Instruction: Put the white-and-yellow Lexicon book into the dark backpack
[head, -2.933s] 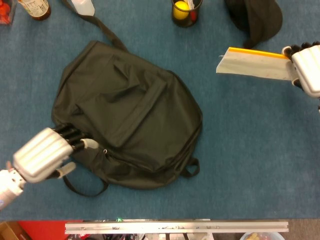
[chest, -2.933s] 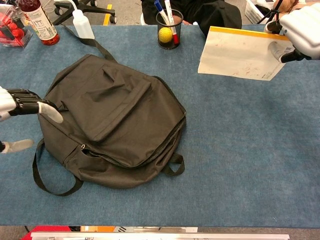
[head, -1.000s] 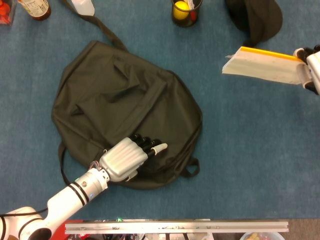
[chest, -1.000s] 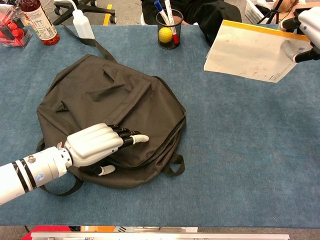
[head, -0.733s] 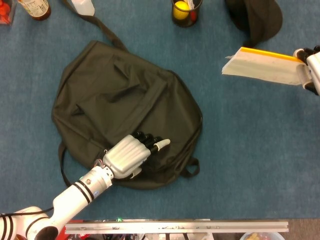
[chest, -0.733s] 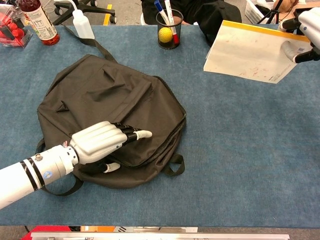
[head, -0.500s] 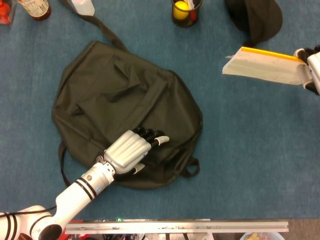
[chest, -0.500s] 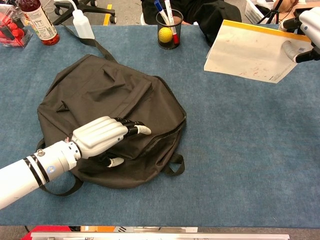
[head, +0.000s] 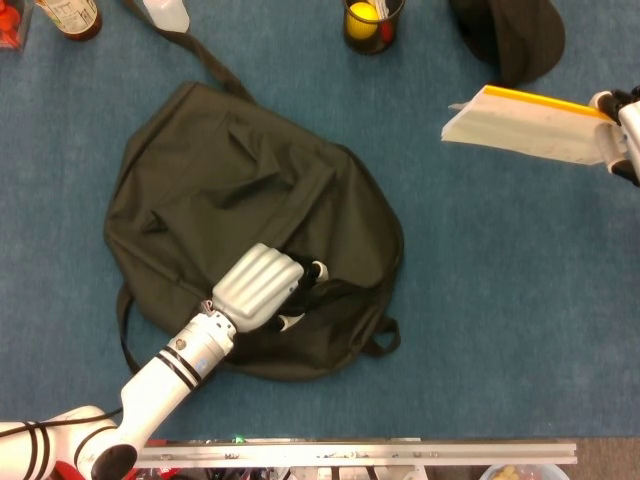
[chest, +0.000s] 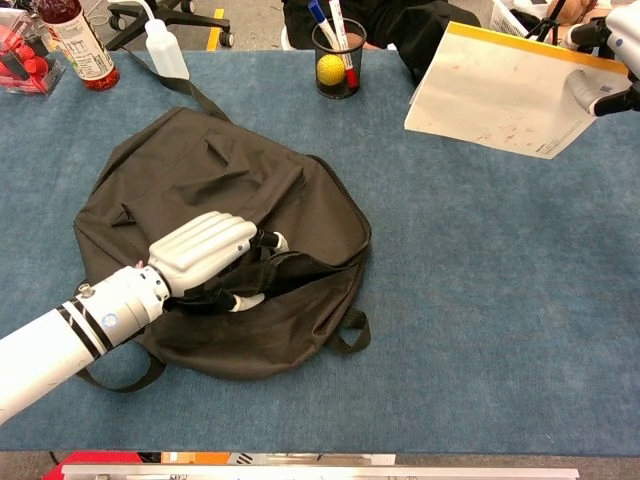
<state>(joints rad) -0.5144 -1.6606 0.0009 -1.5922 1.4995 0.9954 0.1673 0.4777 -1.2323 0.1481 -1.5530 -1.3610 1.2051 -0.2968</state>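
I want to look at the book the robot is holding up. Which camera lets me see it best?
The chest view. There the white-and-yellow Lexicon book shows its whole broad white cover and yellow top edge, held in the air by the right hand. The head view looks down from above, so the book appears only as a thin white wedge with a yellow strip.

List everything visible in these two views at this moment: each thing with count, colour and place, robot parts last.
backpack: 1, dark olive-black, lying flat left of centre on the table, a gap in its fabric at the left hand
book: 1, white with yellow edge, held above the table's far right
pen cup: 1, dark, far edge centre, holding a yellow ball and pens
squeeze bottle: 1, white, far left
drink bottle: 1, red liquid, far left corner
dark cloth: 1, black, far edge
table: 1, blue covering
left hand: 1, white, fingers tucked into the backpack's gap
right hand: 1, white, grips the book's right edge
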